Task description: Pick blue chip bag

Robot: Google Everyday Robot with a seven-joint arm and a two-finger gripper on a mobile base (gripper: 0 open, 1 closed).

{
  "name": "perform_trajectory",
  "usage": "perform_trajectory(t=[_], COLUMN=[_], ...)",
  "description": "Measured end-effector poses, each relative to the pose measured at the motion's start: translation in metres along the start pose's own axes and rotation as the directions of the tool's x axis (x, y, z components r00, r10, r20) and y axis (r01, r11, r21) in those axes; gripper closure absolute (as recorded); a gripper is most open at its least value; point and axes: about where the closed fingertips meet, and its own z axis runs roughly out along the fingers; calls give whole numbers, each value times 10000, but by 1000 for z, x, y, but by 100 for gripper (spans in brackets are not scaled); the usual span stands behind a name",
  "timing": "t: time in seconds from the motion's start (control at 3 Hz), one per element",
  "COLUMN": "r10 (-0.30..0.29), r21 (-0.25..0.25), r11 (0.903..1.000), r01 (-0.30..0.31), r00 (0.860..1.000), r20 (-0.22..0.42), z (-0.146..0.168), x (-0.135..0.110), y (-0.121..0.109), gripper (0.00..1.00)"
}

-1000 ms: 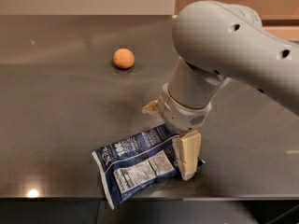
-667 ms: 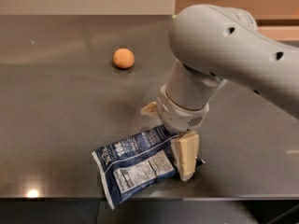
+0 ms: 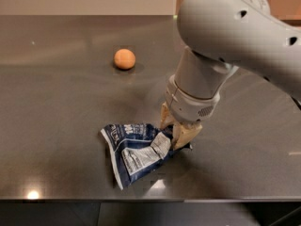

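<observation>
Our hand is pinched shut on the right end of the crumpled blue chip bag, which lies near the front edge of the dark, glossy desk. An orange ball sits well behind, below a pale wall. The bulky grey arm reaches steeply down, its far end cut off.

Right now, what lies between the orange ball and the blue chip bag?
Only bare tabletop, as the camera view shows. The gripper pinches the blue chip bag at its right end, away from the orange ball.
</observation>
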Motion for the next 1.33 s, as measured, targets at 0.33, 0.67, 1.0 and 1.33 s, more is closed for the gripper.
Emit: perform_trajectory(t=[0.33,0.67,1.0,1.33], r10=[90,501,911,1162], r21=[124,502,761,1280], r11=[9999,9974,9925,9835], r01=[-91,-522,-962,-1275], r00=[10000,9978,9936,9889], r20=[38,427,671,924], z=[-13,-64,-108,-144], x=[3,13,24,31], y=[-2,-17,-34,-57], gripper=[100,100,100,100])
